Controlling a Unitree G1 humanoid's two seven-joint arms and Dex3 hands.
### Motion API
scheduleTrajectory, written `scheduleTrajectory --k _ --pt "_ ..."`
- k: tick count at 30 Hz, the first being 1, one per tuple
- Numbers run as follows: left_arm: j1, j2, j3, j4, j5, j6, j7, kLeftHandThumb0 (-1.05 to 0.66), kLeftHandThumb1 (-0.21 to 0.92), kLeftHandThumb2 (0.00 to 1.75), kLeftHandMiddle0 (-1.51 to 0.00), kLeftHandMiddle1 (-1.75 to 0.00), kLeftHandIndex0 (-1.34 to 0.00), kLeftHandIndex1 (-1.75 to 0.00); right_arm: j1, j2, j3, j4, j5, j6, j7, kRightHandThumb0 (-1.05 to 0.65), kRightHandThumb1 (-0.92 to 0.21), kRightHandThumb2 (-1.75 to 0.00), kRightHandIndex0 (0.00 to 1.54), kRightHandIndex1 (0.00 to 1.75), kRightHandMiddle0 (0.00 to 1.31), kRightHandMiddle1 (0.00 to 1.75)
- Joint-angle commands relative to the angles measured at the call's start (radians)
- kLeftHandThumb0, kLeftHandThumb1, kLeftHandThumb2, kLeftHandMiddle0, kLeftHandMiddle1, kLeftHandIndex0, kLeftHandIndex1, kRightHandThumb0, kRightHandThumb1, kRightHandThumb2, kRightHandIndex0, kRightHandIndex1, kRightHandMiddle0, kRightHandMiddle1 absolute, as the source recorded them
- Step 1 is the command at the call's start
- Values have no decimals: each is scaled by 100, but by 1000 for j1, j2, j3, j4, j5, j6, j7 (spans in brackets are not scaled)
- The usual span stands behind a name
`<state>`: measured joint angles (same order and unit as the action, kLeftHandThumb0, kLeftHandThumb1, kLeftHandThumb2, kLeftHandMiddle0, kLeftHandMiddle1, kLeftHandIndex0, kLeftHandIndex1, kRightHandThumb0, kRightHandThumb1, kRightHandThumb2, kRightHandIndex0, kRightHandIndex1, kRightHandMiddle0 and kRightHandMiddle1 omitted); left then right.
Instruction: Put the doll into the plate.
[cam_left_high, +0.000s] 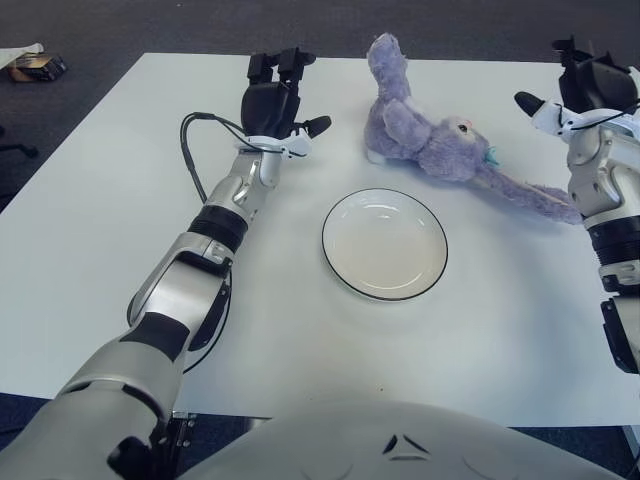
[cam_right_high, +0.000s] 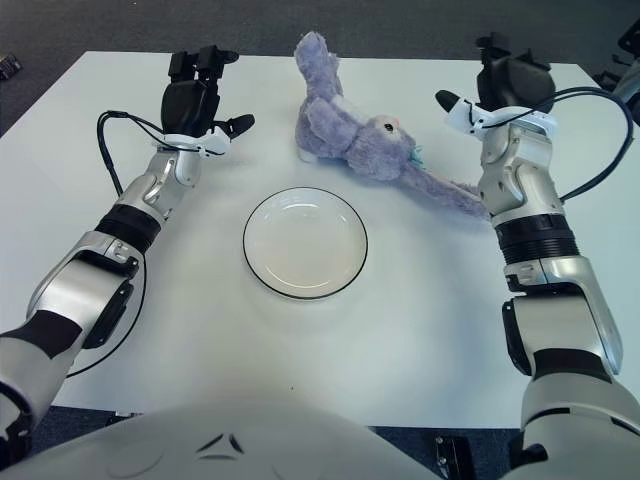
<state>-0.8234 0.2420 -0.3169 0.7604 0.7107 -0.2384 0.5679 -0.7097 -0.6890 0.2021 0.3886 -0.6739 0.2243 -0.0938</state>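
Note:
The doll (cam_left_high: 432, 142) is a purple plush rabbit lying on its side at the back of the white table, with one long ear (cam_left_high: 530, 192) trailing to the right. In front of it stands an empty white plate (cam_left_high: 385, 243) with a dark rim. My left hand (cam_left_high: 295, 95) hovers left of the doll with its fingers spread, holding nothing. My right hand (cam_left_high: 555, 80) is at the right, just beyond the tip of the trailing ear, thumb pointing toward the doll, fingers relaxed and empty. Neither hand touches the doll.
The white table (cam_left_high: 100, 250) spreads wide on both sides of the plate. A black cable (cam_left_high: 190, 150) loops off my left forearm. A small box (cam_left_high: 30, 66) lies on the dark floor beyond the table's far left corner.

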Motion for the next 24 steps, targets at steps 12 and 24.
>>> scheduleTrajectory --k 12,24 --pt "-6 5 2 -3 -29 8 -25 -50 61 91 0 -82 0 -98 19 81 19 -67 -19 -14 9 -78 -92 -83 10 77 0 64" --pt "-4 -7 -1 1 -33 17 -11 -51 61 89 0 -84 0 -98 54 95 16 -144 8 -35 90 -79 -92 -80 6 83 0 61"
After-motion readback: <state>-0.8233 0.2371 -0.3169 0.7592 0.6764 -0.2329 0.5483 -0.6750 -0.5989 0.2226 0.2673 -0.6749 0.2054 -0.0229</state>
